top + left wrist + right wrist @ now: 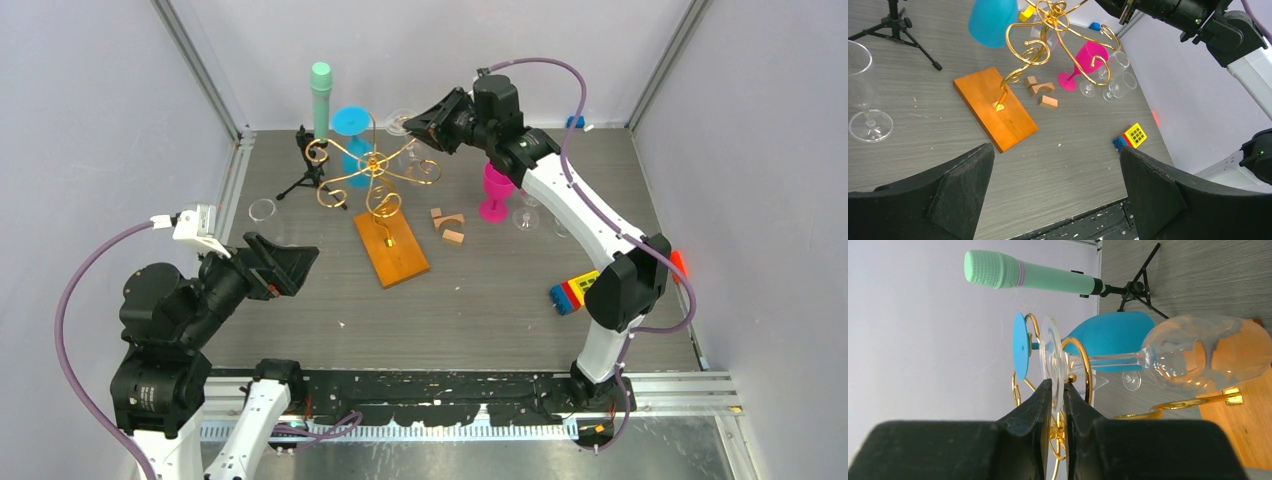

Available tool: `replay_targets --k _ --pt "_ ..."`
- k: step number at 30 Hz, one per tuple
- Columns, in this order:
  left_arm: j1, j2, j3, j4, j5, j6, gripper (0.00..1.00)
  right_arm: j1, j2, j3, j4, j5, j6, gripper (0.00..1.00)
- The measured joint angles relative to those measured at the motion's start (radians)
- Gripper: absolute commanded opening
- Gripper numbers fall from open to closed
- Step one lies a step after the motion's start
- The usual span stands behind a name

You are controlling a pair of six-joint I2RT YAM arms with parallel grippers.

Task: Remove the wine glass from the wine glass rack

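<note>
The grasp is the step in hand. The right pincer [1057,386] stands narrow, its jaws pinched on the rim of the foot of the clear wine glass [1198,357]. The glass hangs bowl-down from a curled arm of the wine glass rack [1087,371], above the back of the surface [500,290]. Next, I'd judge, the stem must slide out of its wire loop, kept level and clear of the blue glass [1118,337] just beside it. The left pincer [1055,157] sits wide, well apart.
</note>
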Motion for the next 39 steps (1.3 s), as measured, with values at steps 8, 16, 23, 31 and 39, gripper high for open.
replay_targets --k 8,16,23,31,39 --pt "0.0 -0.006 0.0 -0.001 -0.009 0.003 1.0 0.0 -0.009 -0.021 0.027 0.045 -0.003 0.0" --pt "0.0 -0.006 0.0 -0.001 -0.009 0.003 1.0 0.003 -0.065 -0.064 0.023 0.109 -0.034 0.0" --pt "0.0 -0.009 0.0 0.0 -0.01 0.003 1.0 0.002 -0.091 -0.093 0.055 0.119 -0.033 0.0" --pt "0.0 -0.015 0.005 0.0 -0.016 0.008 1.0 0.002 -0.097 -0.147 0.115 0.105 0.009 0.0" --pt "0.0 -0.015 0.037 0.0 -0.018 0.02 1.0 0.002 -0.111 -0.186 0.156 0.089 0.042 0.0"
